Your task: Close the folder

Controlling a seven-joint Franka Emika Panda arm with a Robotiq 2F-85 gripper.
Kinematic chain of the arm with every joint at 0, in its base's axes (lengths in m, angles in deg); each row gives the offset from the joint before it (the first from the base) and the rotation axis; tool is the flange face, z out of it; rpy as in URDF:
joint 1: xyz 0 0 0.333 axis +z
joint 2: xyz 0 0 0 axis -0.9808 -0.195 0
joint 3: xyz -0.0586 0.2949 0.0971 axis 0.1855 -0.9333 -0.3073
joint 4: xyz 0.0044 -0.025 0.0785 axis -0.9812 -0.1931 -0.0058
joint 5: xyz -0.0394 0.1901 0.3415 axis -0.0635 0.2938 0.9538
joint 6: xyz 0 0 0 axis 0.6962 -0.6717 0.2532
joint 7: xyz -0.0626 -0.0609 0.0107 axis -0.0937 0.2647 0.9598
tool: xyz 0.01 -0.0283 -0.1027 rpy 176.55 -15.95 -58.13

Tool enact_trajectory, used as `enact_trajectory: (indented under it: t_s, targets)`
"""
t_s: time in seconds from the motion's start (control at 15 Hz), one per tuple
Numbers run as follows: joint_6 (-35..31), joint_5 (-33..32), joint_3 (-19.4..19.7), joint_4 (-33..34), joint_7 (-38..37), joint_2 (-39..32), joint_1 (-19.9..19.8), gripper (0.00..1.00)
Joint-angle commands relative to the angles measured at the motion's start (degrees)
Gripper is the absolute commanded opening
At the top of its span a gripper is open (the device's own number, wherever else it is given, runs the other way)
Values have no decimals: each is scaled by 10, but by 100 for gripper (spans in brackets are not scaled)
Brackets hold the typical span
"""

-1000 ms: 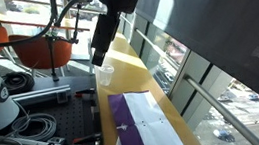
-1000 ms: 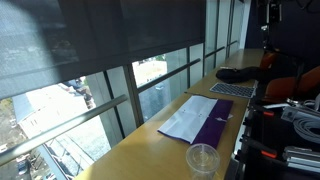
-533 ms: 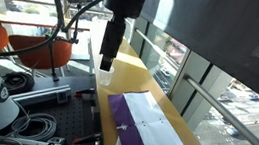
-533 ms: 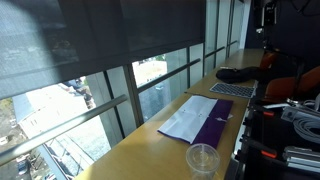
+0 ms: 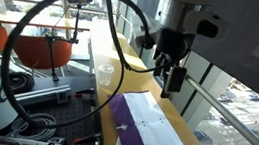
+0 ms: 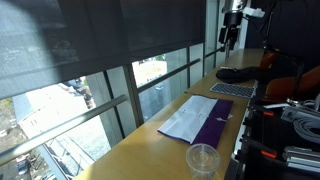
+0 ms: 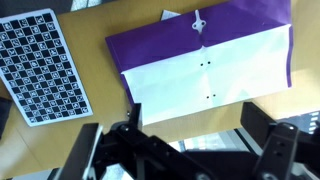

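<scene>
The purple folder (image 7: 180,35) lies open and flat on the yellowish-tan tabletop (image 7: 100,20), with a white sheet (image 7: 210,85) spread beside the purple cover. It shows in both exterior views (image 5: 134,122) (image 6: 213,130). My gripper (image 5: 170,75) hangs in the air above the table's window-side edge, well above the folder and apart from it. It also shows far off in an exterior view (image 6: 228,38). In the wrist view the gripper (image 7: 180,152) has its two fingers wide apart and holds nothing.
A black-and-white checkerboard sheet (image 7: 45,65) lies on the table beside the folder. A clear plastic cup (image 6: 203,158) stands at the table's near end. A dark bundle (image 6: 240,73) lies farther along. Windows run along one table edge; cables and equipment (image 5: 36,125) crowd the opposite side.
The arm has swung from above the table's far end toward the window side and come lower, so the gripper now hangs over the folder's outer edge. The folder has not moved.
</scene>
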Motion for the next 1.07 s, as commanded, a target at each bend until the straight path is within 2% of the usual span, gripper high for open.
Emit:
enact_trajectory:
  t_s: [0.0, 0.2, 0.4, 0.6, 1.0]
  targets:
    - [-46, 56, 3, 113, 40, -147, -1, 100]
    - [-51, 81, -9, 205, 48, -261, -24, 100]
    - [-6, 92, -22, 304, 47, -358, -55, 100]
    - [37, 95, -33, 374, 56, -424, -90, 100]
    - [58, 96, -75, 472, 150, -518, -147, 100]
